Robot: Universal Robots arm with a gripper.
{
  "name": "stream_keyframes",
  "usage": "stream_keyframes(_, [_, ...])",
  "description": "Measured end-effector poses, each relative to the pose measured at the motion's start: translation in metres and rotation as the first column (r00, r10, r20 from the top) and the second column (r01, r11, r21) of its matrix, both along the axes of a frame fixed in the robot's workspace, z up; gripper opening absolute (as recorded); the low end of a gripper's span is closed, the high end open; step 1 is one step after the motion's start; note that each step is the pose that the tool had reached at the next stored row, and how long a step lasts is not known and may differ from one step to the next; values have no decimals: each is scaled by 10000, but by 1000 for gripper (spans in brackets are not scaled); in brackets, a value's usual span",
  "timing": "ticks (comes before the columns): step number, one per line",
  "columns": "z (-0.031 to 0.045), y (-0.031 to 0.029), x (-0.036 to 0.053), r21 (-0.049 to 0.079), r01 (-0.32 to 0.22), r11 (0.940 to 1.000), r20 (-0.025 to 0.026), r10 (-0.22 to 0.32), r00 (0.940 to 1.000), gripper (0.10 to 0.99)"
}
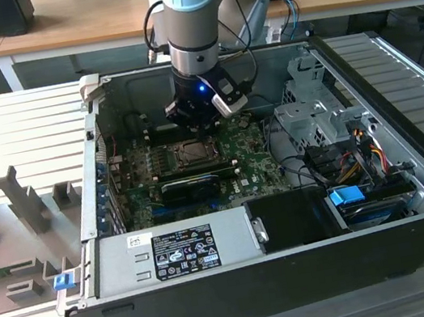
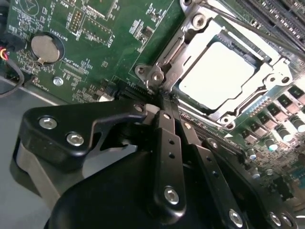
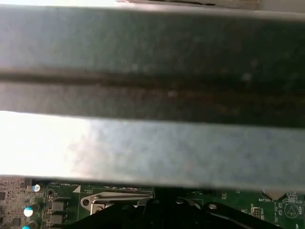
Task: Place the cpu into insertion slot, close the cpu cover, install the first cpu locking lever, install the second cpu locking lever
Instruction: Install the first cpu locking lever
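With the cpu point(image 2: 217, 76) seated in the insertion slot point(image 2: 267, 71) under the cpu cover point(image 2: 190, 38), the hand point(image 2: 164, 102), fingers together at the cover's corner, risks slipping sideways and scraping the motherboard point(image 2: 105, 43).

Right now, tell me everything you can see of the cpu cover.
The cpu cover is a thin silvery metal frame with a large square cut-out. It lies flat and closed over the socket, and the pale grey cpu shows through the opening. Screws and hinge tabs sit at its corners. It sits on the green motherboard, inside the open case. The gripper has its shut black fingertips at the cover's corner hinge, by a locking lever; actual contact cannot be told.
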State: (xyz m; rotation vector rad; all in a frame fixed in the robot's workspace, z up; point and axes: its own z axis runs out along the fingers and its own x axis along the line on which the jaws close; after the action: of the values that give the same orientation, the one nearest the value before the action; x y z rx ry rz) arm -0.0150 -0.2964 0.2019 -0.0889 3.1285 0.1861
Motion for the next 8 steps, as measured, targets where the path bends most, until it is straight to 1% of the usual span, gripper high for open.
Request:
stream_keyframes(1, [19, 1, 0, 3, 0, 10000, 1, 0, 10000, 106])
stream_keyframes(4, [136, -1, 0, -9, -1, 10000, -9, 1, 10000, 106])
stream_keyframes(5, [156, -2, -1, -10, 0, 10000, -10, 0, 10000, 106])
stream_keyframes(7, [157, -10, 0, -8, -3, 10000, -11, 3, 10000, 106])
stream_keyframes(8, [158, -25, 0, -9, -1, 10000, -11, 0, 10000, 106])
